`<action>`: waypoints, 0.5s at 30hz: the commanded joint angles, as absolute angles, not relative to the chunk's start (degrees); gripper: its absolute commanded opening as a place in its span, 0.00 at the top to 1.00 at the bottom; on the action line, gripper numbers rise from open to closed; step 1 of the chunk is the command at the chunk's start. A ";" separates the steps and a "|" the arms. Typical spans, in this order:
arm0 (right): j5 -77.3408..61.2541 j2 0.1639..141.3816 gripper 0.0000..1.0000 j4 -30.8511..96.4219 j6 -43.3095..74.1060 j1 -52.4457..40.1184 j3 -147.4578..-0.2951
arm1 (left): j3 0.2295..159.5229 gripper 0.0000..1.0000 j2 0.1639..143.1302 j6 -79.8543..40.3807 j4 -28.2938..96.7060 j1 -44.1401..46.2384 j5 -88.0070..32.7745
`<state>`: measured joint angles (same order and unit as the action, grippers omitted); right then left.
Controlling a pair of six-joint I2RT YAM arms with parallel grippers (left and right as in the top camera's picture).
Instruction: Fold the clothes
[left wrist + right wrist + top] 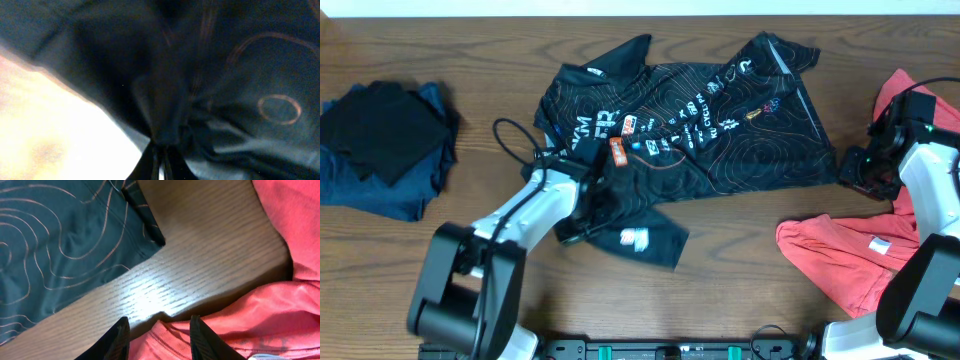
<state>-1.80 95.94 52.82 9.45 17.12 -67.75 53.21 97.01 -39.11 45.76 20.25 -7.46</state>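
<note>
The black jersey (pixel 700 120) with thin orange contour lines lies spread across the table's middle, its near left part bunched. My left gripper (pixel 588 205) is shut on a fold of the jersey (pixel 165 135) at its near left edge. The coral-red shirt (pixel 850 255) lies crumpled at the right. My right gripper (pixel 865 170) is open well above the table, its fingers (pixel 159 330) on either side of a hem of the red shirt (pixel 235 315). The jersey's corner (pixel 65 245) lies just to its left.
A pile of dark blue and black clothes (pixel 385 145) sits at the far left. A black cable (pixel 515 140) loops beside the jersey's left edge. Bare wooden table (pixel 740 270) lies between the jersey and the red shirt.
</note>
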 commanded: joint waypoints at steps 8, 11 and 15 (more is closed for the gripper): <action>-3.27 96.03 0.60 53.65 8.08 14.81 -65.98 | 53.47 0.94 87.31 -35.59 52.69 13.15 0.47; -3.29 96.14 0.59 50.48 9.04 14.33 -63.51 | 53.47 0.94 87.39 -35.59 52.51 12.93 0.49; -4.19 96.18 0.59 45.47 10.72 13.50 -59.09 | 53.47 0.94 87.39 -35.62 52.42 12.97 0.47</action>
<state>-3.20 95.94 46.72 9.13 14.46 -61.47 53.17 87.55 -36.14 52.23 13.17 -1.04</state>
